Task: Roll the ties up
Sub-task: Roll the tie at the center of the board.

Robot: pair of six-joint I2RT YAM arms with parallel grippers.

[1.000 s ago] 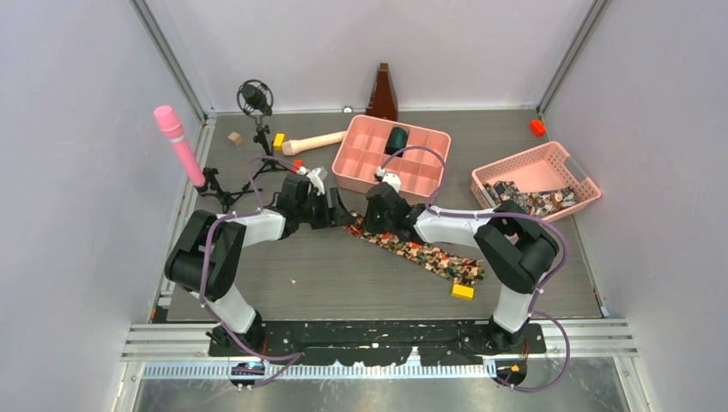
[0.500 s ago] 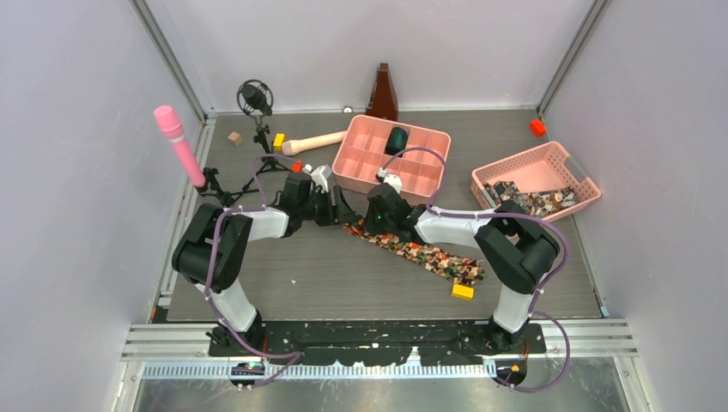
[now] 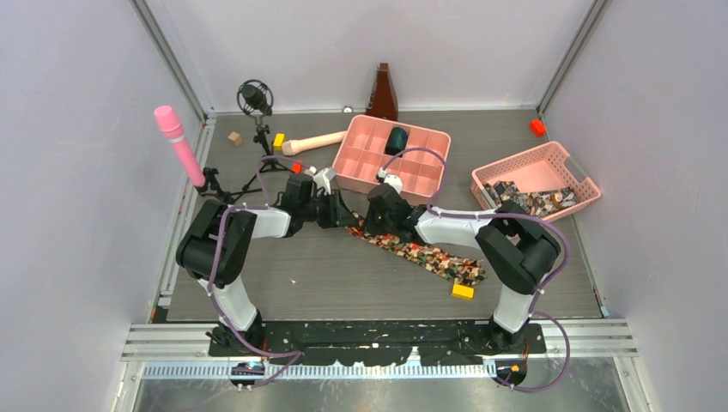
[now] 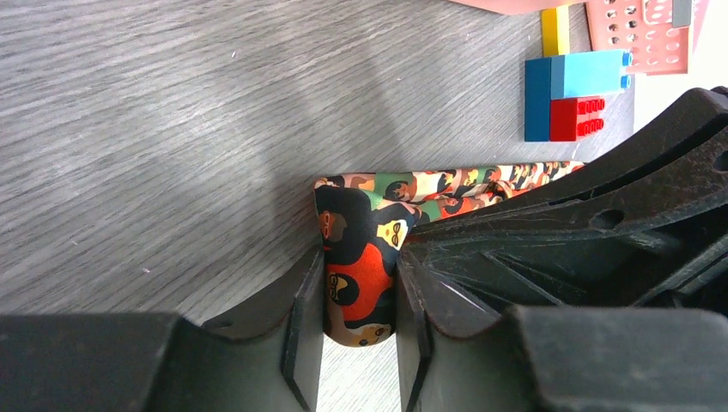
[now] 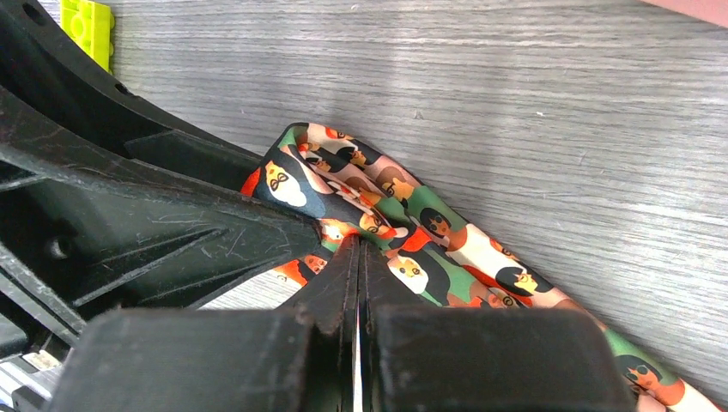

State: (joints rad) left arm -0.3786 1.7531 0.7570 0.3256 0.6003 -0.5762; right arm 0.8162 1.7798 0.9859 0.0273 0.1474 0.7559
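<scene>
One tie (image 3: 429, 255), dark with a busy red, orange and green print, lies diagonally on the grey table. Its upper-left end is folded into a small roll (image 4: 360, 257). My left gripper (image 3: 340, 213) is shut on that roll, which sits between its fingers (image 4: 300, 318). My right gripper (image 3: 371, 218) faces it, close by, jaws shut with the tips pinching a fold of the same tie (image 5: 403, 249) just behind the roll. More ties (image 3: 525, 202) lie piled in the pink basket (image 3: 562, 163) at the right.
A pink compartment tray (image 3: 360, 163) holding a dark object (image 3: 397, 140) stands just behind the grippers. A yellow block (image 3: 463, 291) lies by the tie's far end. Blue, red and yellow blocks (image 4: 571, 94) lie nearby. At the back left stand a microphone tripod (image 3: 255, 99), a pink cylinder (image 3: 178, 146) and a wooden mallet (image 3: 313, 142).
My left gripper has shifted a little to the right, closer to the right gripper, with the tie end in it. The right arm has hardly moved.
</scene>
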